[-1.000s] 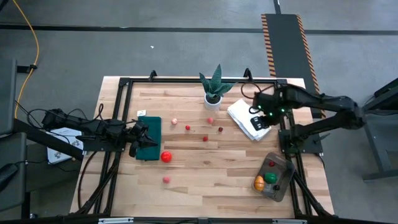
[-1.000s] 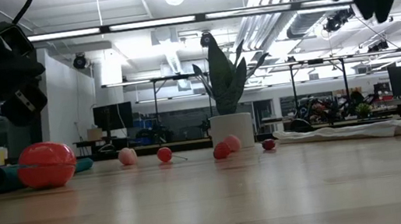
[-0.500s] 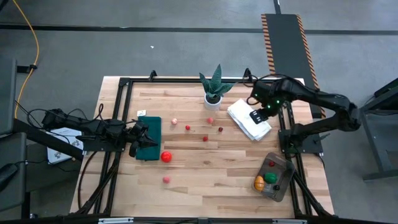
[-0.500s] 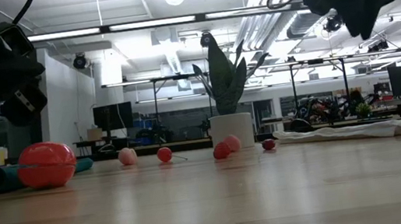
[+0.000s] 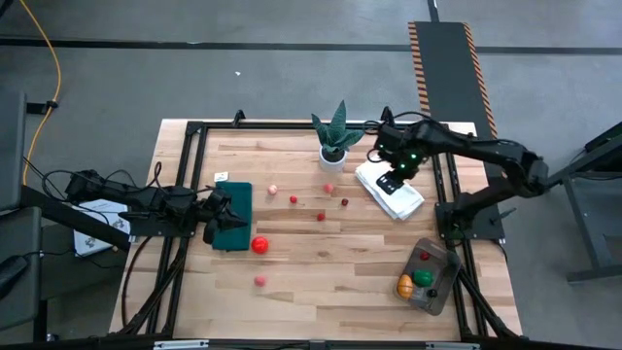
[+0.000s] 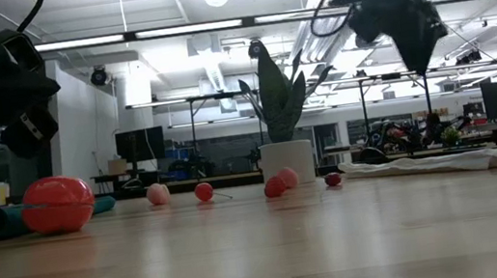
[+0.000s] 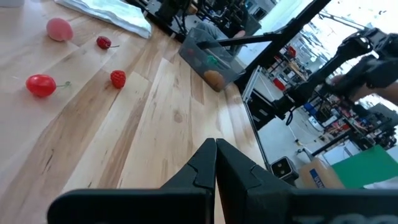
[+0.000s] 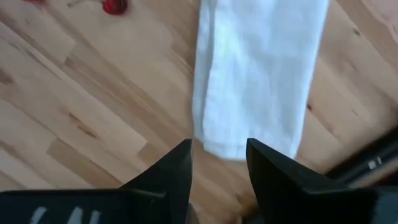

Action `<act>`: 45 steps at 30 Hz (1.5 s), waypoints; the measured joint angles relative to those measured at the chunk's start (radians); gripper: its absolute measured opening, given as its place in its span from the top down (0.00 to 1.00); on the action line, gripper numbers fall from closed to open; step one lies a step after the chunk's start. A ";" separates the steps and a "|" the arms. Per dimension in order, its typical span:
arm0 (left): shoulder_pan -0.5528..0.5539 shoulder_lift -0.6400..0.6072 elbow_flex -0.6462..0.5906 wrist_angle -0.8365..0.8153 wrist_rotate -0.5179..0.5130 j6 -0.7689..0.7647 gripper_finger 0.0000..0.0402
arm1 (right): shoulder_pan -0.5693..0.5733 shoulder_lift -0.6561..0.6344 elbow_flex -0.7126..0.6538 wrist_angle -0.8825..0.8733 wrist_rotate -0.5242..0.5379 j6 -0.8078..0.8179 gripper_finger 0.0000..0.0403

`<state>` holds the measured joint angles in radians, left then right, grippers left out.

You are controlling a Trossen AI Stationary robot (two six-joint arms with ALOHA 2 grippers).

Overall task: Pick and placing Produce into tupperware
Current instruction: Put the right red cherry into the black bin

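Wooden table [image 5: 330,262]; right gripper [image 8: 217,155] half-open, empty, above white cloth [image 8: 258,68].

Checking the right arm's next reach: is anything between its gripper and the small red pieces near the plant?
Nothing visible blocks it. The right gripper, open and empty, hangs above the white cloth; bare wood separates that from the nearest red piece. The potted plant stands aside.

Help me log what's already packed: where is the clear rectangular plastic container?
High view: the clear rectangular plastic container sits at the table's near right corner, holding orange, green and red produce.
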<state>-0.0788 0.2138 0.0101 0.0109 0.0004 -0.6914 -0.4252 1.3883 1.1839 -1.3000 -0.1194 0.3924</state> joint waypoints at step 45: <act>0.000 0.000 0.000 0.001 0.014 -0.021 1.00 | 0.251 0.485 0.294 0.208 0.003 0.035 0.65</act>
<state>-0.0788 0.2138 0.0101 0.0114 0.0143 -0.7120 -0.1745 1.8731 1.4776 -1.0920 -0.1167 0.4279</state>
